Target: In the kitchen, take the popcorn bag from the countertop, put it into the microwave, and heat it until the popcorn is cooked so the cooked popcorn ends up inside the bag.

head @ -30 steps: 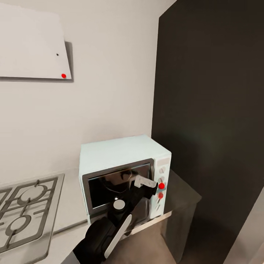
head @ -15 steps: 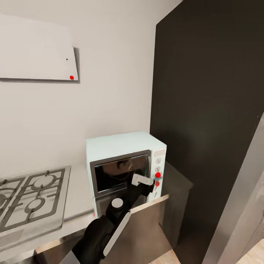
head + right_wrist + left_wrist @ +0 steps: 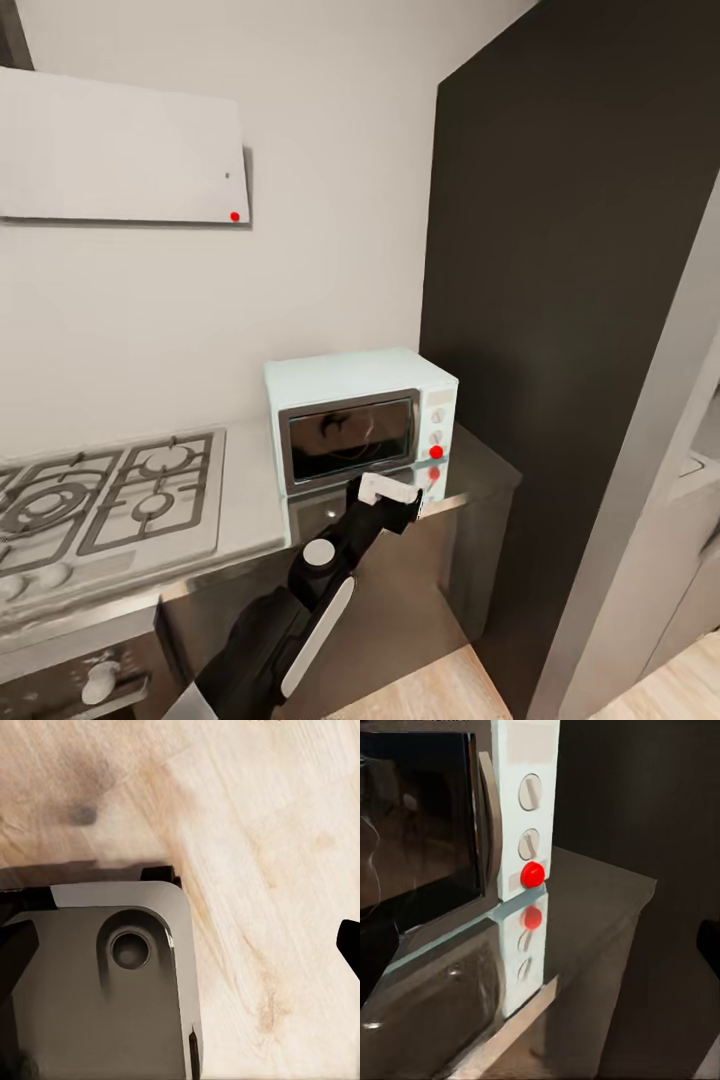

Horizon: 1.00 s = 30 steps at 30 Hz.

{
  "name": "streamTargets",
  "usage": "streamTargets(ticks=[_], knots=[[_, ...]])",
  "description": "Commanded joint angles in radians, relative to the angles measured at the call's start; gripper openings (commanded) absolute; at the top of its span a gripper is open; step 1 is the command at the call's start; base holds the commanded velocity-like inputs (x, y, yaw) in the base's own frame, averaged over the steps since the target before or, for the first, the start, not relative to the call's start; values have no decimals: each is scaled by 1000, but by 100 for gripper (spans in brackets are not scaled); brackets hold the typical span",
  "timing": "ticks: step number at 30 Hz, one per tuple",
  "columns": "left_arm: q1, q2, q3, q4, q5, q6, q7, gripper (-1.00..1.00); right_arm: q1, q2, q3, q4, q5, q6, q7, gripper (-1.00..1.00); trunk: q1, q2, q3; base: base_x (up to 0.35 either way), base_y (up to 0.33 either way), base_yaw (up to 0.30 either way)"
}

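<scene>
The pale mint-blue microwave (image 3: 360, 415) stands on the steel countertop (image 3: 482, 470) against the wall, its dark glass door (image 3: 420, 832) shut. Its white panel carries round knobs (image 3: 531, 793) and a red dot (image 3: 532, 874). My left gripper (image 3: 398, 496) hangs just in front of and below the microwave's lower right corner, open and empty, apart from the panel. My right gripper (image 3: 180, 945) points down at the wood floor, open, with one dark fingertip (image 3: 350, 945) at the picture's edge. The popcorn bag and popcorn are out of view.
A gas hob (image 3: 110, 490) with grey grates lies left of the microwave, under a white slanted hood (image 3: 120, 150). A tall dark cabinet (image 3: 570, 300) rises right beside the counter's end. A black oven (image 3: 90, 680) sits below the hob. My grey base (image 3: 112, 990) rests on pale wood floor (image 3: 262, 832).
The camera has backed away, so the microwave looks smaller and more hob and floor show. My left gripper has drawn back from the red dot on the panel and sits lower.
</scene>
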Motion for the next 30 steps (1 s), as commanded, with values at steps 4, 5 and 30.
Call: streamTargets(ticks=[4,5,30], knots=[[-1,0,4,0,13,3,8,100,-1,-1,-7,3,9,-4,2,100,0,-1,-1,-18,0,268],[-1,0,5,1,12,4,8,100,-1,-1,-6,3,10,-3,2,100,0,-1,-1,-1,0,269],[-1,73,161,21,95,10,4,100,-1,12,-6,3,9,-4,-2,100,0,-1,-1,-11,0,133]])
